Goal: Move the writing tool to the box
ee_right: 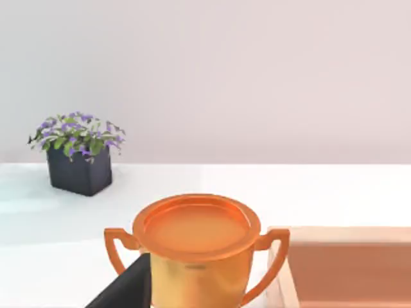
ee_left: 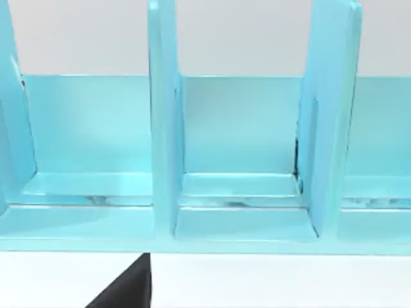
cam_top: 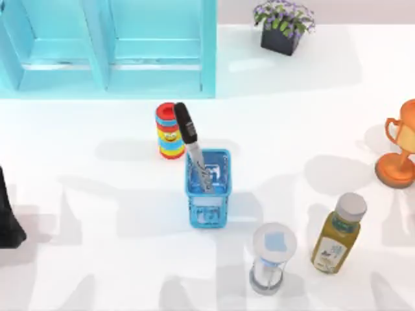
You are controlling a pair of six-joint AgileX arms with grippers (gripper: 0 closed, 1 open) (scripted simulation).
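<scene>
At the left edge of the worktop (cam_top: 78, 214) a dark part of the left arm (cam_top: 10, 220) is parked; whether its jaws are open or closed cannot be told. Behind it stands the light blue shelf (cam_top: 107, 48), which the left wrist view faces.

Further right, a striped toy can (cam_top: 169, 131) stands just beside the blue mesh basket (cam_top: 209, 194). The writing tool (cam_top: 192, 146) stands tilted inside this basket, its black cap end up and leaning toward the can, its silver-grey barrel down in the mesh. It looks light, stiff and smooth (probably a little slippery), so a hold across the cap end, above the basket rim, seems best.

Then come a small hourglass-like object (cam_top: 272, 258), a yellow bottle (cam_top: 338, 234) and a flower pot (cam_top: 283, 26).

At the right edge stands an orange trophy (cam_top: 399, 149); in the right wrist view a box (ee_right: 350, 266) seems to lie beside it. The state of the right arm's jaws cannot be told either.
</scene>
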